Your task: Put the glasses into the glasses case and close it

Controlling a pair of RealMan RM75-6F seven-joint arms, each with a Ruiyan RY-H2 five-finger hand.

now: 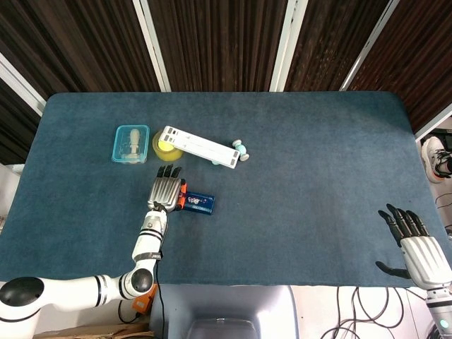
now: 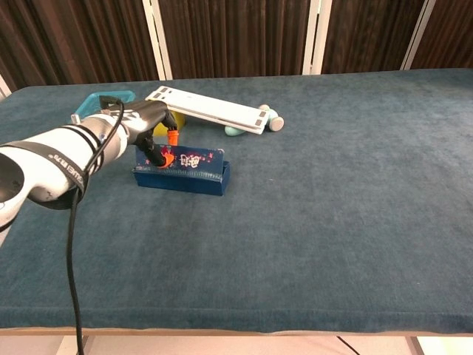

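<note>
The blue glasses case (image 1: pixel 200 203) lies left of the table's middle, its lid (image 2: pixel 194 158) tipped up almost upright over the base (image 2: pixel 181 177). My left hand (image 1: pixel 167 192) is at the case's left end, and its orange-tipped fingers (image 2: pixel 169 140) pinch the lid's edge. The glasses are hidden inside the case. My right hand (image 1: pixel 418 248) hovers at the table's near right corner, fingers spread, holding nothing; the chest view does not show it.
Behind the case stand a teal lidded box (image 1: pixel 131 143), a yellow bowl (image 1: pixel 164 147) and a long white board (image 1: pixel 198 146) resting across the bowl. A small teal and white object (image 1: pixel 241 150) lies at the board's right end.
</note>
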